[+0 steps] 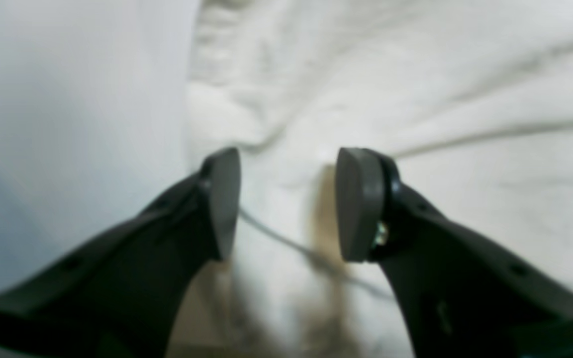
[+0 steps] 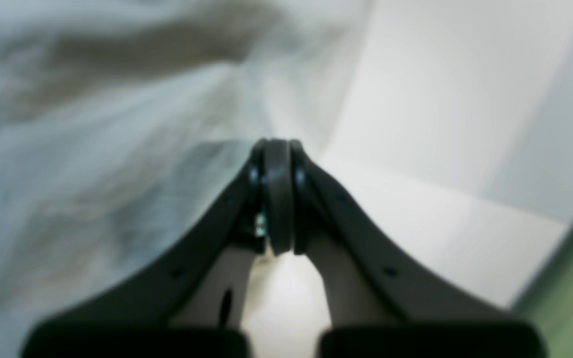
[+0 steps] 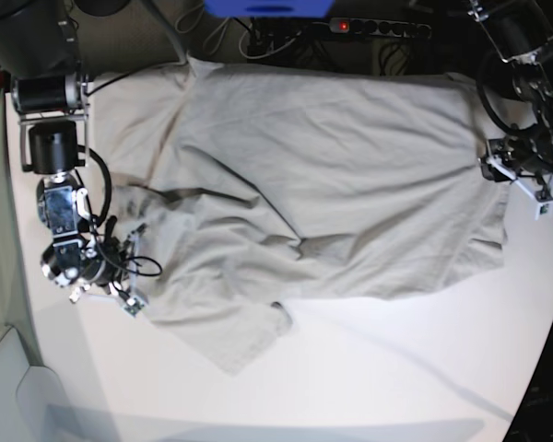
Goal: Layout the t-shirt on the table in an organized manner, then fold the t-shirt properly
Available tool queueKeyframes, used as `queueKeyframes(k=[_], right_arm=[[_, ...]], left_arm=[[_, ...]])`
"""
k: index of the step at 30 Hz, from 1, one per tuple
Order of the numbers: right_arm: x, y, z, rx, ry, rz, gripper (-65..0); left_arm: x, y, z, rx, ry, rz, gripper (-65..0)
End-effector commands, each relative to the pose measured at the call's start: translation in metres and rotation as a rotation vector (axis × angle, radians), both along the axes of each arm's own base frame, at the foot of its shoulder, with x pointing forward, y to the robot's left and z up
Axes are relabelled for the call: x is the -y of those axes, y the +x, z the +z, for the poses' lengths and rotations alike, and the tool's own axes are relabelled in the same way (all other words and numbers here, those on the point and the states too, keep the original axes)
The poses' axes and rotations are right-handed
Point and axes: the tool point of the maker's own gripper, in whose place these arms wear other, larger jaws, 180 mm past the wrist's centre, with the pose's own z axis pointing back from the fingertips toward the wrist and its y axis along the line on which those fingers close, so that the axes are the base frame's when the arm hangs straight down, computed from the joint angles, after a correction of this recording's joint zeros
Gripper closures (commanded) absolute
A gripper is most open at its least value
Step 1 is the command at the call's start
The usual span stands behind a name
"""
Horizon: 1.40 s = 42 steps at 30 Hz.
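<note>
Spread wide over the far half of the table (image 3: 369,368), the t-shirt (image 3: 323,175): reaching almost from the left edge to the right edge in the base view, far hem close to the far edge, near part rumpled with a sleeve or flap jutting toward the near edge. Soft, thin, light cotton by the look of it; likely to drape, crease and drag rather than slide as a sheet, and to bunch up if pulled from one point only. Not fragile, not slippery. Left gripper (image 1: 286,204) down over the cloth at the right edge of the tabletop, pads (image 1: 358,204) parted with bare fabric between them, nothing pinched. Right gripper (image 2: 277,196) at the cloth's border near the left edge, jaws pressed together; too blurred to tell whether any fabric is caught between them. Best taken, as a judgement, at a hem or seam rather than mid-panel: a pinch on the ribbed collar, shoulder seam or bottom corners, both sides at once, then a low outward pull to flatten the folds running across the middle before any folding.
</note>
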Motion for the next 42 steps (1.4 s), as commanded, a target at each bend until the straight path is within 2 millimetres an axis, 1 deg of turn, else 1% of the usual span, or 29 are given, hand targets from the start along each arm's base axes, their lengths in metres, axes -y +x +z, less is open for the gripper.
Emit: queueKeyframes(k=[1,2,5,7,14,16,19,20,21,23,26,27,28,31,34,36,40,42], right_arm=[[0.0,0.018,0.022,0.065,0.009,0.0,0.0],[0.0,0.017,0.021,0.058,0.005,-0.002,0.0],[0.005,0.013,0.018,0.028,-0.023,-0.015,0.0],[0.008,0.011,0.016,0.012,-0.036,-0.022,0.0],[0.008,0.008,0.012,0.0,-0.035,-0.024,0.0],[0.0,0.006,0.002,-0.019,-0.005,-0.021,0.0],[-0.01,0.003,-0.017,-0.034,0.071,-0.017,0.0],[-0.01,0.006,-0.019,-0.033,0.083,-0.017,0.0],[-0.01,0.005,-0.025,-0.045,0.089,-0.018,0.0],[-0.02,0.006,-0.035,-0.06,0.108,-0.002,0.0],[-0.029,0.013,-0.037,-0.047,0.148,0.014,0.0],[-0.031,0.016,-0.036,-0.032,0.165,0.021,0.0],[-0.033,0.021,-0.034,-0.007,0.181,0.021,0.0],[-0.018,0.055,-0.013,0.148,0.166,-0.067,0.0],[-0.001,0.085,0.017,0.3,0.144,-0.141,0.0],[0.008,0.104,0.042,0.393,0.123,-0.179,0.0],[0.017,0.128,0.079,0.488,0.109,-0.214,0.0],[0.02,0.136,0.092,0.516,0.104,-0.223,0.0]], left_arm=[[-0.009,0.014,0.014,0.045,0.018,0.008,-31.0],[-0.012,0.015,0.013,0.043,0.016,0.015,-31.0],[-0.032,0.009,0.014,0.038,0.013,0.069,-30.9],[-0.037,0.007,0.015,0.04,0.015,0.083,-30.9],[-0.039,0.009,0.016,0.051,0.02,0.085,-31.0],[-0.039,0.012,0.018,0.067,0.023,0.086,-30.9],[-0.04,0.009,0.016,0.063,0.024,0.086,-30.9],[-0.04,0.008,0.016,0.061,0.024,0.086,-30.9],[-0.039,0.009,0.016,0.062,0.024,0.085,-30.9],[-0.038,0.008,0.017,0.057,0.024,0.083,-30.9],[-0.037,0.006,0.016,0.056,0.02,0.081,-30.8],[-0.034,0.007,0.019,0.071,0.012,0.076,-30.8],[-0.032,0.009,0.024,0.091,0.005,0.07,-30.8],[-0.02,0.014,0.044,0.172,-0.019,0.037,-30.8],[-0.007,0.024,0.07,0.265,-0.039,-0.002,-30.8],[0.003,0.029,0.087,0.323,-0.051,-0.032,-30.8],[0.023,0.038,0.114,0.424,-0.107,-0.074,-30.8],[0.039,0.036,0.116,0.435,-0.164,-0.091,-30.8]])
